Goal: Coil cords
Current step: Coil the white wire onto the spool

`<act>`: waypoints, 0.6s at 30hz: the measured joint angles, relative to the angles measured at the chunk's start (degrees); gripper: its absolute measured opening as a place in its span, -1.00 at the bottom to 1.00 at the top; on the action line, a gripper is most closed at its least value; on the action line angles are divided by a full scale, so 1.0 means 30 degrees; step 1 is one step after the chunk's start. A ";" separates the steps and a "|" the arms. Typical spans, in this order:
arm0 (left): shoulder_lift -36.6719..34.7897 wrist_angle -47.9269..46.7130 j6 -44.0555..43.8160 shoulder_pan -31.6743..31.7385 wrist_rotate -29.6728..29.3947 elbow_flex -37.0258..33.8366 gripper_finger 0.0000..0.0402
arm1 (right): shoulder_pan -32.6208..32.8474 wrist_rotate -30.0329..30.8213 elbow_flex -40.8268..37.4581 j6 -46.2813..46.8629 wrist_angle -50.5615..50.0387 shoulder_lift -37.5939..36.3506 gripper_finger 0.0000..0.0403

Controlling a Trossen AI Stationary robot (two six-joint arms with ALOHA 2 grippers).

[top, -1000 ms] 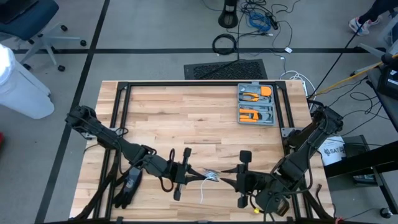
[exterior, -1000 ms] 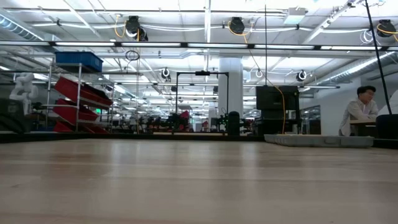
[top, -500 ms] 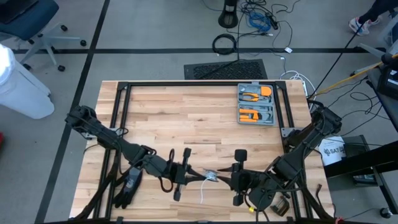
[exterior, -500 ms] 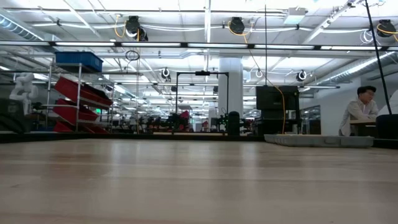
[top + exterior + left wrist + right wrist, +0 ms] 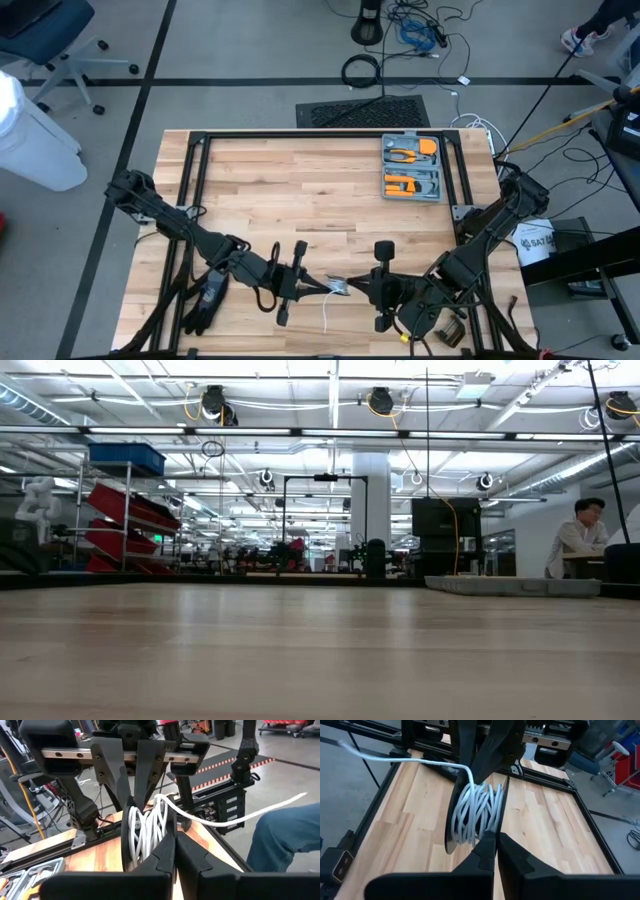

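High view: the wooden desk (image 5: 300, 190) carries an open grey tool case (image 5: 412, 167) with orange-handled tools near its far right corner. Well away from the case, at the desk's near edge, the two arms meet nose to nose. The left tool (image 5: 318, 284) and the right tool (image 5: 352, 287) point at each other, and the cords (image 5: 337, 287) sit between them as a small pale bundle — a loose white tail runs from the bundle toward the near edge of the desk. Beyond the far edge of the desk, on the floor, lie a black mat (image 5: 362, 111), a ring of black cable (image 5: 361, 70) and a tangle of blue and black wires (image 5: 420, 30).

Low view: the desk surface shows, the grey tool case on it at the right, with the room behind; a person (image 5: 582, 538) sits at the far right. Neither arm nor the cords appear here.

Left wrist view: the left tool's fingers (image 5: 161, 856) are closed together, their tips pressed into the white windings of the cords (image 5: 146, 827), which are wound on a dark disc. The right tool (image 5: 142, 795) reaches in from the opposite side, and the free tail of cord sweeps off past the desk edge.

Right wrist view: the right tool's fingers (image 5: 487, 847) are likewise drawn shut, tips touching the wound cords (image 5: 479, 812) — the left tool (image 5: 487, 762) grips the same bundle from the far side. The bundle hangs well above the desk planks, its loose end trailing away over the desk's black frame rail (image 5: 380, 797).
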 joint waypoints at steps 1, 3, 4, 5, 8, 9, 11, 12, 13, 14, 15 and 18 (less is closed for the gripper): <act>0.0000 0.0072 -0.0079 -0.0021 -0.0005 0.0000 -0.91 | 0.0009 0.0003 0.0002 -0.0011 -0.0023 0.0000 -0.99; 0.0000 0.0252 -0.0103 -0.0106 -0.0135 0.0000 -0.83 | 0.0141 -0.0002 0.0002 -0.0045 -0.0010 -0.0027 -1.00; 0.0000 0.0357 -0.0103 -0.0157 -0.0295 0.0000 -0.78 | 0.0223 0.0005 0.0002 -0.0070 -0.0005 -0.0029 -1.00; 0.0000 0.0406 -0.0103 -0.0233 -0.0486 0.0000 -0.73 | 0.0258 0.0000 0.0002 -0.0070 0.0006 -0.0046 -1.00; 0.0000 0.0399 -0.0104 -0.0491 -0.1434 0.0000 -0.59 | 0.0488 0.0275 0.0002 -0.0062 -0.0139 -0.0306 -1.00; 0.0000 0.0397 -0.0104 -0.0596 -0.1877 0.0000 -0.54 | 0.0524 0.0348 0.0002 -0.0062 -0.0169 -0.0385 -1.00; 0.0000 0.0435 -0.0105 -0.0792 -0.2858 0.0000 -0.46 | 0.0683 0.0403 0.0002 0.0002 -0.0267 -0.0581 -1.00; 0.0000 0.0411 -0.0091 -0.0903 -0.3322 0.0000 -0.43 | 0.0744 0.0472 0.0002 0.0010 -0.0300 -0.0648 -1.00; -0.0004 0.0380 -0.0084 -0.1019 -0.3806 0.0000 -0.40 | 0.0803 0.0502 0.0002 0.0010 -0.0310 -0.0711 -1.00; -0.0018 0.0373 -0.0078 -0.1147 -0.4296 0.0000 -0.38 | 0.0868 0.0578 0.0002 0.0062 -0.0390 -0.0769 -1.00; -0.0047 0.0382 -0.0061 -0.1255 -0.4787 0.0000 -0.37 | 0.0928 0.0618 0.0002 0.0157 -0.0503 -0.0810 -1.00; -0.0167 0.0413 0.0057 -0.1582 -0.5732 0.0000 -0.37 | 0.0969 0.0637 -0.0005 0.0532 -0.1105 -0.0907 -1.00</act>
